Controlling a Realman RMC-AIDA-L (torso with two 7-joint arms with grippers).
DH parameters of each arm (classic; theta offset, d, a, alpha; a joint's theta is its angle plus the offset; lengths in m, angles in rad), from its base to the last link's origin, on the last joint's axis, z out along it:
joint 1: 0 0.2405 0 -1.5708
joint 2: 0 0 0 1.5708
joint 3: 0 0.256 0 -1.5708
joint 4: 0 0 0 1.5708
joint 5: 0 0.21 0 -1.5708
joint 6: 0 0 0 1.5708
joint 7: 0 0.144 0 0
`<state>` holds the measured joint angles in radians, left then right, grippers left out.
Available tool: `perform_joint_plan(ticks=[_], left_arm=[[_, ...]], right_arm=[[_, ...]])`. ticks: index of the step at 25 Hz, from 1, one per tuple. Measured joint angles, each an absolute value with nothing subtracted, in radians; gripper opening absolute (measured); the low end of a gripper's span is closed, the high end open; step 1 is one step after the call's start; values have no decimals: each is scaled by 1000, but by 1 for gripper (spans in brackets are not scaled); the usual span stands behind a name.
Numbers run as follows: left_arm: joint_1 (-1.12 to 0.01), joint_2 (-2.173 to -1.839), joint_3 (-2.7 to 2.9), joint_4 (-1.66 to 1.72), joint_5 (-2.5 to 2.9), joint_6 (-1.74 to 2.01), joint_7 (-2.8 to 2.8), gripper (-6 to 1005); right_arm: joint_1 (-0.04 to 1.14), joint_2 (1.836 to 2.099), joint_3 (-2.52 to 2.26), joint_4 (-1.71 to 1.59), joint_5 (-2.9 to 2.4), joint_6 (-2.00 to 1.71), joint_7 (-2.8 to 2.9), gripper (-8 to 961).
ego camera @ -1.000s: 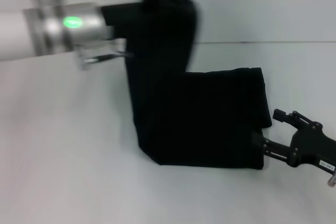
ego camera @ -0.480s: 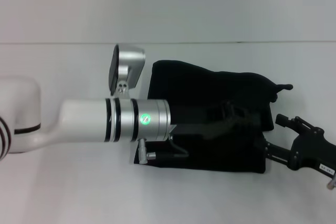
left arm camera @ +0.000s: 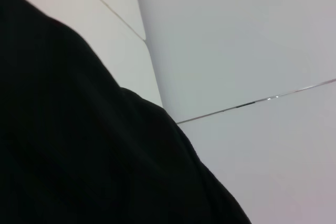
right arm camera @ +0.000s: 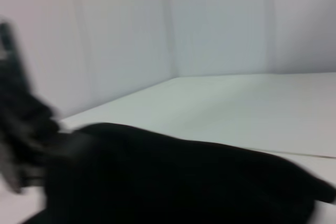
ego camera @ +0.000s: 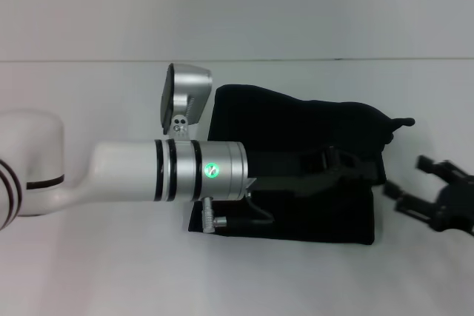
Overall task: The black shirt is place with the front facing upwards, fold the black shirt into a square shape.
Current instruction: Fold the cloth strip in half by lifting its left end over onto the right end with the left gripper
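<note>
- The black shirt [ego camera: 296, 175] is lying folded in the middle of the white table [ego camera: 96, 271]. It is looking like a fat block now, wider than it is deep, so the last fold seems to be laid down or nearly so.
- The left arm is reaching across the shirt from the left. Its left tool [ego camera: 348, 164] is sitting low over the right part of the cloth.
- The left tool is black on black cloth, so it is hard to see. It is probably touching the shirt, but I cannot tell if it is pinching it or letting go.
- The left wrist view is only showing black cloth close up, and bare table behind it.
- The right tool [ego camera: 415, 183] is sitting just beside the shirt's right edge, not touching it. Its two fingers are spread apart and holding nothing.
- Next, the left tool is needing to let go and lift away without dragging the top layer.
- A little tail of cloth is sticking out at the far right corner, so it may need tucking in.
</note>
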<state>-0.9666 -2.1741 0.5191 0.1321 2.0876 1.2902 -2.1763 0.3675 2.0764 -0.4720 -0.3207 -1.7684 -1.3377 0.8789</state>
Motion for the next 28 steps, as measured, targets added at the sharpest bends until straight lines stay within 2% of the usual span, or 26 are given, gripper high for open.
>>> perform_joint_plan(ticks=[3,10,18,24,28], left_arm=[[-985,-2175,520,128,2088,1286,-2166,183],[-1036,-2176,617,95,2098,1269,-2142,196],[-1003,-2176,686,94,2098,1276,-2138,212],[-1002,-2174,687,148,2090,1471,-2031,454],[-959,-2169,686,242,2089,1579,-1888,643]], right_arm=[[328,2070,-377,-332,-1768,-1339,870,926],[295,2075,-181,-348,-1769,-1337,868,926],[308,2086,-60,-338,-1769,-1333,869,926],[344,2088,-43,-333,-1770,-1336,951,926],[373,2066,-72,-356,-1812,-1329,1208,926]])
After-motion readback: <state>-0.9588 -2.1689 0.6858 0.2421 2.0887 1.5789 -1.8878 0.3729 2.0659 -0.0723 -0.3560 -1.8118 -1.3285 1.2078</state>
